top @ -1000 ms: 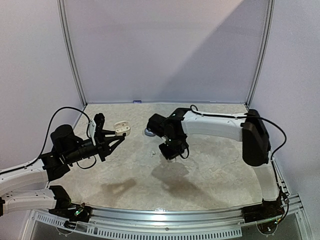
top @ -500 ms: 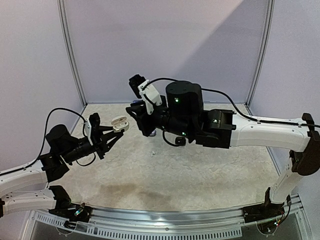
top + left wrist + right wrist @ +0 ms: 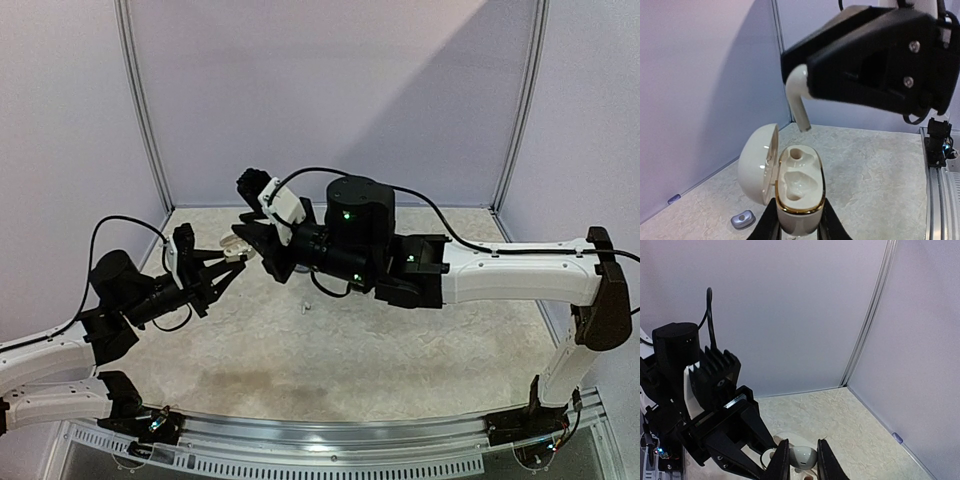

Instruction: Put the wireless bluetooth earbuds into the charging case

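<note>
My left gripper (image 3: 226, 264) is shut on an open white charging case (image 3: 233, 250) and holds it above the table. In the left wrist view the case (image 3: 799, 187) has a gold rim, two empty slots, and its lid (image 3: 756, 167) swung open to the left, between my fingers (image 3: 799, 231). My right gripper (image 3: 250, 242) is shut on a white earbud (image 3: 797, 97), stem pointing down just above the case's far slot. In the right wrist view the bud (image 3: 803, 456) sits between the fingers (image 3: 802, 460), with the case (image 3: 782, 439) right below.
A tiny white bud (image 3: 305, 307) lies on the marbled table below the right arm. A small silvery-grey piece (image 3: 743, 219) lies on the table right of the case. Purple walls close the back and sides.
My right arm has lifted off the table and swung up and to the left, bringing the earbud over the case. My left gripper has shifted slightly up with the case.
</note>
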{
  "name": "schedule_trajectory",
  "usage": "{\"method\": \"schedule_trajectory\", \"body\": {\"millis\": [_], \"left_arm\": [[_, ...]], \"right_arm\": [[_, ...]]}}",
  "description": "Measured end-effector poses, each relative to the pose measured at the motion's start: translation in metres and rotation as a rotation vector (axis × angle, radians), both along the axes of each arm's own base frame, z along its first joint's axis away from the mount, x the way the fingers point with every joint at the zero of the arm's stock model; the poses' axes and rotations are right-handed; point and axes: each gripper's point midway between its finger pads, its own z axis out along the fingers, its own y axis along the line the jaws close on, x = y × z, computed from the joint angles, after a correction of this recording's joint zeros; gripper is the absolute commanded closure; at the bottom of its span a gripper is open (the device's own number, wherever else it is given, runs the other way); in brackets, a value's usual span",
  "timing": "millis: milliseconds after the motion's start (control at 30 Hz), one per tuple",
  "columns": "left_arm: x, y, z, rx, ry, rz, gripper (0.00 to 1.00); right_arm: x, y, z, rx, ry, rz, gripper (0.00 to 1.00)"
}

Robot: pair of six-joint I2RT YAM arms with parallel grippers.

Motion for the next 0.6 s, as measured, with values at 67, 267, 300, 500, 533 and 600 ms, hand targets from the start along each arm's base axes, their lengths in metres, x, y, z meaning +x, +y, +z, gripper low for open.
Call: {"method": "schedule_trajectory", "body": {"millis": [67, 267, 300, 500, 533, 600], "left_arm": [[0.0, 0.0, 0.002, -0.013, 0.007, -0.003, 1.0], [-0.001, -0.001, 0.003, -0.037, 0.031, -0.01, 1.0], [-0.001, -0.001, 0.004, -0.038, 0.033, -0.012, 1.0], [-0.001, -0.001, 0.002, -0.044, 0.049, -0.016, 1.0], [-0.001, -0.001, 0.002, -0.044, 0.05, -0.016, 1.0], [-0.001, -0.001, 0.002, -0.046, 0.053, -0.017, 1.0]], "right_arm": [[0.0, 0.0, -0.006, -0.014, -0.004, -0.001, 1.0], [0.002, -0.002, -0.019, -0.049, -0.012, -0.014, 1.0], [0.003, -0.002, -0.019, -0.051, -0.014, -0.018, 1.0], [0.007, -0.004, -0.019, -0.056, -0.026, -0.043, 1.0], [0.007, -0.005, -0.019, -0.057, -0.028, -0.047, 1.0], [0.008, -0.005, -0.019, -0.06, -0.033, -0.055, 1.0]]}}
